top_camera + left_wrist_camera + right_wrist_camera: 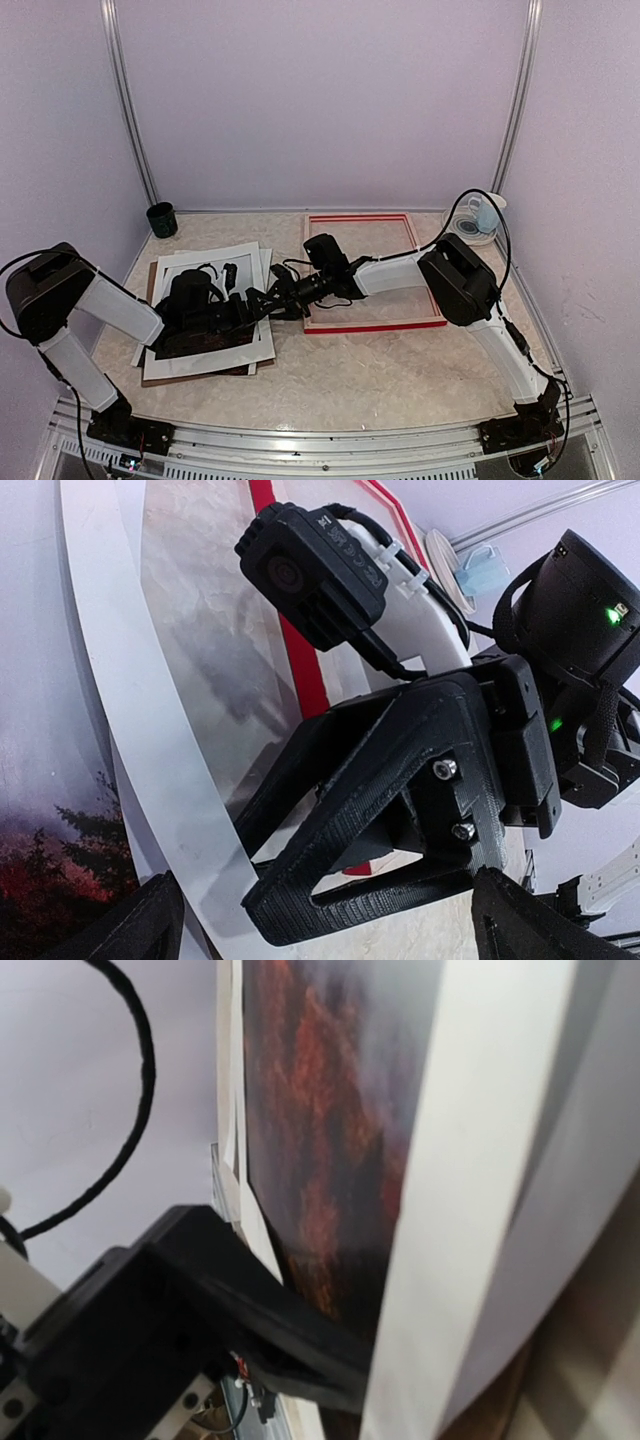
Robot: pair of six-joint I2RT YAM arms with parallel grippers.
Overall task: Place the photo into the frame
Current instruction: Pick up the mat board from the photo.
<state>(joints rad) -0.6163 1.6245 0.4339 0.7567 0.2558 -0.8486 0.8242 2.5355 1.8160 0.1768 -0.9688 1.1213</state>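
The photo [200, 343] lies face up in the stack at the left, its red trees [330, 1140] and grey mist showing through the white mat's [262, 345] window. The red frame [372, 322] lies flat right of centre. My right gripper [262, 300] reaches left across the frame to the stack's right edge. Its jaws stand a little apart astride the mat's border [190, 810], and one finger [260, 1330] rests over the photo while the other is hidden. My left gripper [330, 930] hovers over the stack, wide open and empty, facing the right gripper [245, 865].
A brown backing board [225, 372] peeks out under the stack. A dark green cup [161, 219] stands at the back left. A white cup on a saucer [480, 215] sits at the back right. Pale walls close in three sides.
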